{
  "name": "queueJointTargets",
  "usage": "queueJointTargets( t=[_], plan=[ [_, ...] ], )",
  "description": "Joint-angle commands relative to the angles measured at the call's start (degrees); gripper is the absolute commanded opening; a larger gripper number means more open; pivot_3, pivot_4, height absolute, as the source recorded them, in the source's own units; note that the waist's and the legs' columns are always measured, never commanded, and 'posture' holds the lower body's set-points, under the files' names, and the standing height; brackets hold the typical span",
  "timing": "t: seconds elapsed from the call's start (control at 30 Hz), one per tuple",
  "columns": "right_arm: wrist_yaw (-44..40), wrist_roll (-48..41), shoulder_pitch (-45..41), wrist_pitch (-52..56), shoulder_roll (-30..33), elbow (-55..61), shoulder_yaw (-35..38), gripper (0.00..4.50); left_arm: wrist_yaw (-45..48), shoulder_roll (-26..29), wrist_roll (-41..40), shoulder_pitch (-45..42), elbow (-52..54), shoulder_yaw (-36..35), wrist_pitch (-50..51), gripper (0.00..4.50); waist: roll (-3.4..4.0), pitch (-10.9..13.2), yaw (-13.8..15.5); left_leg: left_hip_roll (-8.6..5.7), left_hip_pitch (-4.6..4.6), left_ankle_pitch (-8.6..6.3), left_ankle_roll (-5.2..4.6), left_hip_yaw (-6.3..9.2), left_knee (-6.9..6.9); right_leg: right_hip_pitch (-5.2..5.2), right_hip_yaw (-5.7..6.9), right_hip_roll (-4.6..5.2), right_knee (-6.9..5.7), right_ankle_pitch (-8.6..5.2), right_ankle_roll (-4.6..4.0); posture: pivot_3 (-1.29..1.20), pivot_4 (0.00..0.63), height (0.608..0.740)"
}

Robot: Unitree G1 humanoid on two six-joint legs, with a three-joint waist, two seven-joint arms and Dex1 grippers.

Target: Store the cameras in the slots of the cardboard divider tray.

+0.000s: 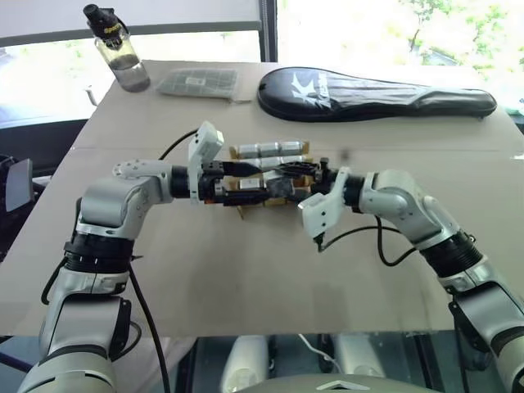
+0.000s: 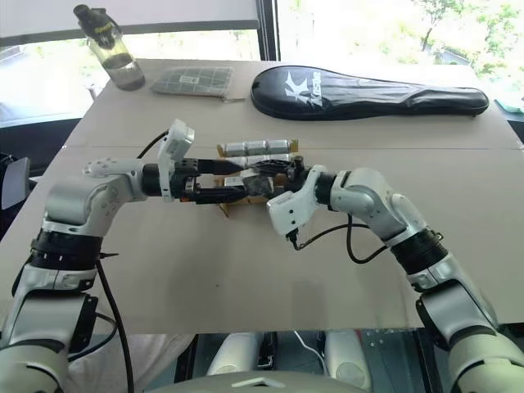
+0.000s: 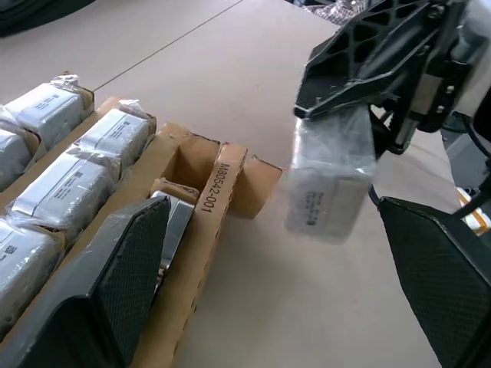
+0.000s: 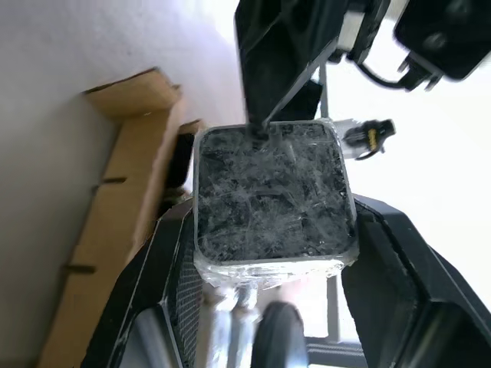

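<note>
The cardboard divider tray [image 1: 242, 210] lies at the table's middle, with both grippers meeting just above it. Its back row holds wrapped silver-grey cameras [image 1: 268, 150], which the left wrist view shows as cameras [image 3: 69, 184] in slots beside an empty slot of the tray [image 3: 207, 192]. My right gripper [image 4: 272, 218] is shut on a plastic-wrapped camera [image 4: 268, 176] with a black lens face. That camera [image 3: 330, 180] hangs over the table, just off the tray's end. My left gripper [image 3: 272, 215] is open, its fingers on either side of the held camera and apart from it.
A water bottle [image 1: 119, 49] stands at the table's far left. A flat grey gridded packet [image 1: 199, 82] and a long black racket case [image 1: 368, 94] lie along the far edge. A black cable [image 1: 385, 241] loops below my right forearm.
</note>
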State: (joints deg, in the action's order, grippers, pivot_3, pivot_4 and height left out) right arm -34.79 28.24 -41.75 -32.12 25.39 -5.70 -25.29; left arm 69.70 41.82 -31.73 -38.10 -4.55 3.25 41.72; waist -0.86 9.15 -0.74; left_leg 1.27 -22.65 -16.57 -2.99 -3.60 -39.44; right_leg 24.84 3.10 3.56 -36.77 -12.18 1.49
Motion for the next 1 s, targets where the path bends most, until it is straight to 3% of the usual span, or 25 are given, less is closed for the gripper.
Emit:
queueJointTargets(
  t=[0.03, 0.1, 0.37, 0.4, 0.53, 0.7, 0.73, 1.0],
  plan=[
    [1.3, 0.2, -1.3, -1.4, -0.8, 0.7, 0.0, 1.96, 0.2, -0.9, -0.9, -1.8, 0.4, -1.1, -0.2, 4.5, 0.0, 0.0, 0.1, 0.0, 0.01, 0.0, 0.0, 0.0, -0.02, -0.01, 0.0, 0.0, -0.01, 0.0, 0.0, 0.0, 0.15, 0.74],
    [1.4, 0.3, -1.4, -1.7, -1.2, 0.3, -0.2, 1.96, 0.6, -1.4, -1.4, -2.3, 0.3, -1.5, 0.3, 4.5, 0.0, 0.0, 0.1, 0.0, 0.01, 0.0, 0.0, 0.01, -0.05, -0.02, 0.0, 0.0, -0.03, 0.0, -0.01, 0.0, 0.15, 0.74],
    [1.4, 0.2, -1.3, -2.6, -1.4, -1.0, -0.4, 1.96, 2.1, -1.6, -1.8, -2.7, 0.3, -1.5, 0.9, 1.01, 0.0, 0.0, 0.0, 0.0, 0.0, 0.0, 0.0, 0.01, -0.01, -0.01, -0.02, 0.0, -0.01, 0.01, -0.01, 0.0, 0.15, 0.74],
    [1.5, 0.1, -1.3, -2.6, -1.4, -1.0, -0.3, 1.96, 2.4, -1.5, -1.9, -2.6, 0.5, -1.5, 1.1, 0.77, 0.0, 0.0, 0.0, 0.0, 0.0, 0.0, 0.0, 0.01, -0.01, -0.01, -0.01, 0.0, -0.01, 0.01, -0.01, 0.0, 0.15, 0.74],
    [1.3, -0.1, -1.0, -2.2, -1.1, -0.9, 0.0, 1.96, 3.6, -1.0, -2.2, -1.8, 1.3, -1.1, 1.9, 0.78, 0.0, 0.0, -0.1, 0.0, 0.0, 0.0, 0.0, 0.02, -0.02, -0.01, -0.02, 0.0, -0.02, 0.01, -0.01, 0.0, 0.15, 0.74],
    [-0.1, -1.1, 0.3, 1.2, -0.9, 0.5, 0.7, 4.34, 3.7, -1.7, -1.2, -2.3, 0.0, -0.6, 0.6, 0.78, 0.0, 0.0, 0.0, 0.0, 0.0, 0.0, 0.0, 0.02, -0.02, -0.01, -0.02, 0.0, -0.03, 0.01, -0.01, 0.0, 0.15, 0.74],
    [-1.0, -2.5, 1.2, 3.3, -0.9, 1.5, 1.2, 4.5, 3.9, -1.9, -0.7, -2.5, -0.3, -0.4, -0.2, 0.78, 0.0, 0.0, 0.0, 0.0, 0.0, 0.0, 0.0, 0.02, -0.02, -0.01, -0.02, 0.0, -0.03, 0.01, -0.01, 0.0, 0.15, 0.74],
    [-12.5, -22.5, 13.4, 24.4, 5.1, 15.9, 10.3, 4.5, 5.5, -6.2, 5.3, -6.9, -8.3, 1.8, -12.5, 0.78, -0.02, 0.0, 1.0, -0.05, -0.04, -0.01, -0.02, 0.04, -0.07, -0.06, 0.02, 0.05, 0.02, 0.01, -0.01, 0.0, 0.15, 0.74]
  ],
)
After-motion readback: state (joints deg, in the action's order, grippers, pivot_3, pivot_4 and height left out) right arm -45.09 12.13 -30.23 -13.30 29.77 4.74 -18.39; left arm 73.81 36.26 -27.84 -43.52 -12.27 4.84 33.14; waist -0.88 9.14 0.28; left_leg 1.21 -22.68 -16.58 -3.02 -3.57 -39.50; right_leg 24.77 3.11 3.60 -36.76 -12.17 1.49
